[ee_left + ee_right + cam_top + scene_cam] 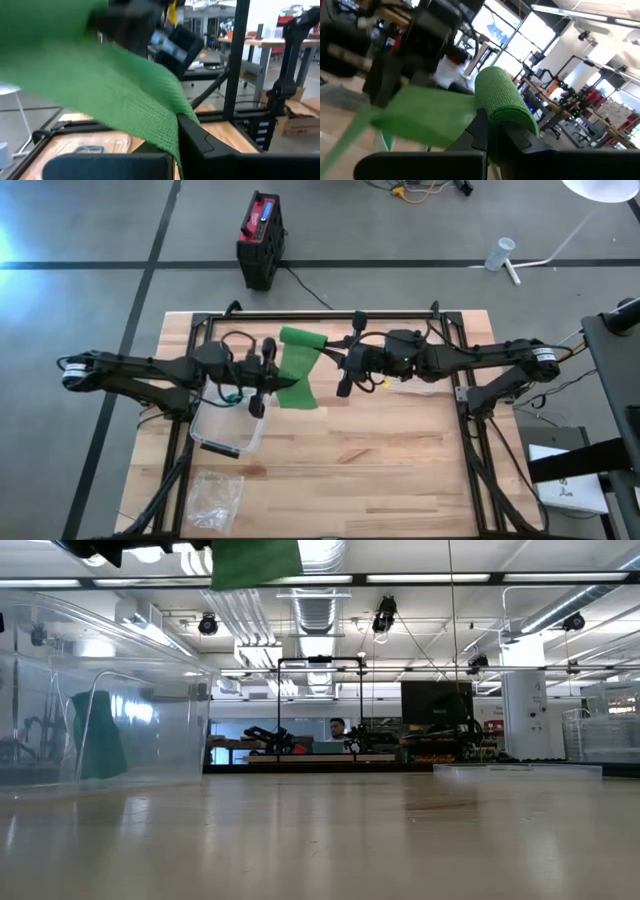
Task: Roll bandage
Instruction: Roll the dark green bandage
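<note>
The green bandage (298,368) hangs in the air over the middle of the table, between my two grippers. Its rolled end (502,97) is at my right gripper (330,357), which is shut on it. A flat strip (115,95) runs from the roll to my left gripper (285,384), which is shut on the strip. In the low view only the bandage's lower edge (255,562) shows, at the top of the picture, well above the table. My left gripper pinches the flat strip between its two fingers, coming level from the table's left. The strip is lifted clear and stretches away toward the other arm. My right gripper pinches the rolled end (495,116) between its two fingers, coming level from the table's right, fingers across the roll. The roll is lifted clear, and the strip (427,120) leads off it toward the left arm.
A clear plastic container (225,425) stands on the table under the left arm. A clear plastic bag (215,495) lies near the front left corner. A pale flat item (410,388) lies under the right arm. Bare wood stretches across the near middle and right (380,470).
</note>
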{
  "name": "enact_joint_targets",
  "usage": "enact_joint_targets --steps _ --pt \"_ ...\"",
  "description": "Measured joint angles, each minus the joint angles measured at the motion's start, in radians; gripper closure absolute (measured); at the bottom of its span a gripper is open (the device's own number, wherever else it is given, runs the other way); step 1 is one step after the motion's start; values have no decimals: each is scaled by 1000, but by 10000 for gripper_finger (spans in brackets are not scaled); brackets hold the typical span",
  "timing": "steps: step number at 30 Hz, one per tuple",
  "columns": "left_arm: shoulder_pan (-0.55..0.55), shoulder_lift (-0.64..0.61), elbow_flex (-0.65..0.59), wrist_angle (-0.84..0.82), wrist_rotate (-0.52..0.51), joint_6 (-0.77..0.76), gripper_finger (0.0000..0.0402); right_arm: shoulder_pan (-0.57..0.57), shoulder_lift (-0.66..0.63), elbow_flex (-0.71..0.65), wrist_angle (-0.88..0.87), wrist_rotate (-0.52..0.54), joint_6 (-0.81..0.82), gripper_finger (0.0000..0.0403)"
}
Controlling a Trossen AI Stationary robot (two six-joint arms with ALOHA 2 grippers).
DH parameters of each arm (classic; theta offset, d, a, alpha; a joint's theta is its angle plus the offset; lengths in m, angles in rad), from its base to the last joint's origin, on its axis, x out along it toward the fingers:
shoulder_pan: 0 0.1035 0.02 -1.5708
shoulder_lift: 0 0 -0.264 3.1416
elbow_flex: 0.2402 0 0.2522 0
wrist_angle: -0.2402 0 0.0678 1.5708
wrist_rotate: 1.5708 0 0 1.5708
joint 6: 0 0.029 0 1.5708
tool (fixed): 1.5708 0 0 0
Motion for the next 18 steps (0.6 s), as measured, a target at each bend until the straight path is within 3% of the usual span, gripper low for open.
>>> enact_joint_targets --steps 14,18 --pt "0 -34 10 106 15 -137 401 -15 48 0 -97 69 -49 395" --pt "0 -38 10 161 -30 -180 401 -15 48 0 -136 69 -18 395"
